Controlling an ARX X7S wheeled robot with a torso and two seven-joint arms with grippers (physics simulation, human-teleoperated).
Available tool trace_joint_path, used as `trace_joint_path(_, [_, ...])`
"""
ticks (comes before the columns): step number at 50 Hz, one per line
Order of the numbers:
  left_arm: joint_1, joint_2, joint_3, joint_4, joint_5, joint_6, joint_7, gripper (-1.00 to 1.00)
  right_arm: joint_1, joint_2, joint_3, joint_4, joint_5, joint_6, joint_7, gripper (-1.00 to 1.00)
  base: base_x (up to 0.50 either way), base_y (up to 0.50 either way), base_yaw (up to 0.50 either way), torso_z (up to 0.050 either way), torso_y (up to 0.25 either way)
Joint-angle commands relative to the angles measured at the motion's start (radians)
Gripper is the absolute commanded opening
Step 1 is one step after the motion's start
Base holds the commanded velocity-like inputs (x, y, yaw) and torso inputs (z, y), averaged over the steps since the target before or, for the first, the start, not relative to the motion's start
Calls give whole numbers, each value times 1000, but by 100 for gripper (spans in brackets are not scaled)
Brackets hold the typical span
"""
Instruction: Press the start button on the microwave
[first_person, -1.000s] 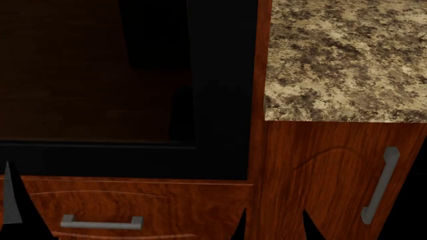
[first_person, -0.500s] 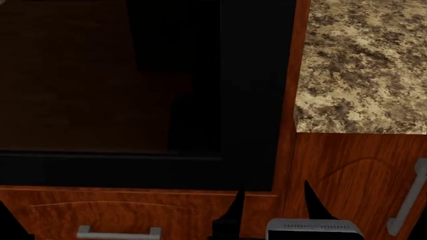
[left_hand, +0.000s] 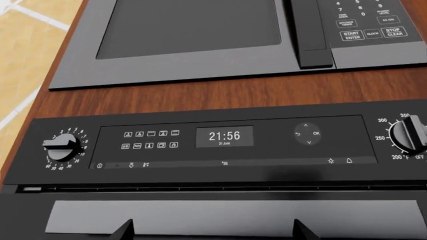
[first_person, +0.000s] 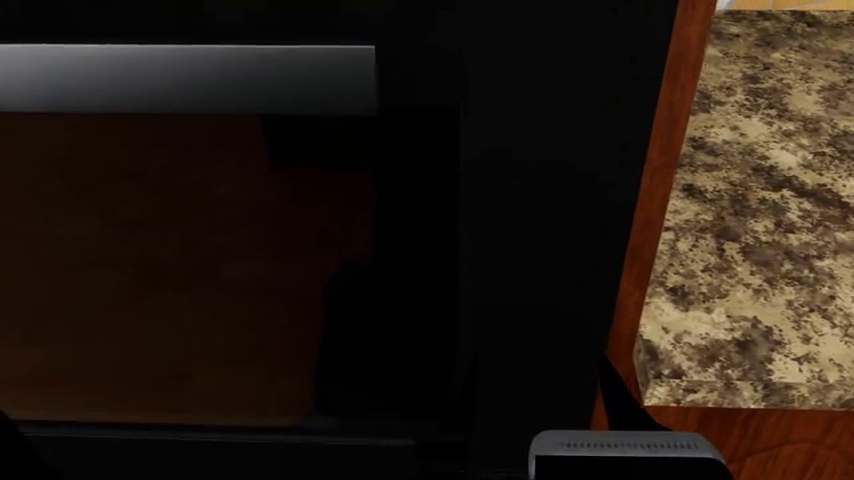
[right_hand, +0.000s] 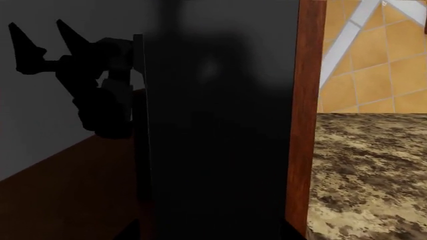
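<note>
The microwave (left_hand: 200, 35) shows in the left wrist view as a grey appliance with a dark window. Its keypad carries the START ENTER button (left_hand: 351, 35). Below it sits a black oven panel (left_hand: 223, 137) with a clock and knobs. My left gripper (left_hand: 212, 232) is open and empty, low in front of the oven's grey band, far from the button. It also shows in the right wrist view (right_hand: 40, 37). My right gripper (first_person: 550, 405) is open and empty, close to the glossy black oven front (first_person: 534, 250) with its brown-tinted window (first_person: 174, 260). Its tips are barely visible against the black.
A speckled stone countertop (first_person: 761, 220) lies to the right, behind a reddish wood side panel (first_person: 661, 200). It also shows in the right wrist view (right_hand: 373, 175). A tiled wall (right_hand: 373, 60) is behind it. A wood strip (left_hand: 233, 92) separates the microwave from the oven.
The head view has risen and moved left. The drawer fronts and handles have dropped out of view, and a grey band has appeared above the window. The right gripper has come up close to the black front.
</note>
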Motion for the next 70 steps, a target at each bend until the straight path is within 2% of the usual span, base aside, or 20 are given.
trace_joint_path(1, [2, -9, 7, 3, 4, 1, -12, 100, -2, 7, -6, -1, 11, -2, 12, 100, 230, 0, 0, 0, 0])
trace_joint_path(25, [6, -21, 24, 15, 12, -4, -36, 100, -23, 28, -17, -32, 24, -34, 29, 100, 62, 16, 0, 0, 0])
trace_joint_path(31, [4, -26, 27, 16, 11, -5, -40, 100, -53, 47, -29, -141, -38, -66, 68, 100, 0, 0, 0, 0, 0])
trace_joint_path(39, [6, -32, 30, 20, 8, -5, -47, 100, 10, 75, -97, -477, -173, 150, 104, 100, 0, 0, 0, 0, 0])
trace_joint_path(41, [7, -33, 30, 22, 8, -5, -48, 100, 52, 81, -115, -522, -162, 203, 74, 100, 0, 0, 0, 0, 0])
trace_joint_path(50, [3, -42, 32, 28, 1, -6, -53, 100, 292, 77, -258, -676, -365, 485, 66, 100, 0, 0, 0, 0, 0])
trace_joint_path(59, [-4, -51, 30, 22, -9, -6, -59, 100, 495, -3, -183, -686, -344, 634, -78, 100, 0, 0, 0, 0, 0])
trace_joint_path(63, [-3, -53, 31, 10, -9, 1, -63, 100, 595, -20, -212, -690, -403, 744, -169, 100, 0, 0, 0, 0, 0])
trace_joint_path(68, [1, -55, 32, 6, -13, 8, -68, 100, 722, -111, -96, -674, -390, 858, -278, 100, 0, 0, 0, 0, 0])
trace_joint_path(70, [-1, -57, 32, 1, -14, 11, -69, 100, 792, -111, -82, -664, -381, 914, -297, 100, 0, 0, 0, 0, 0])
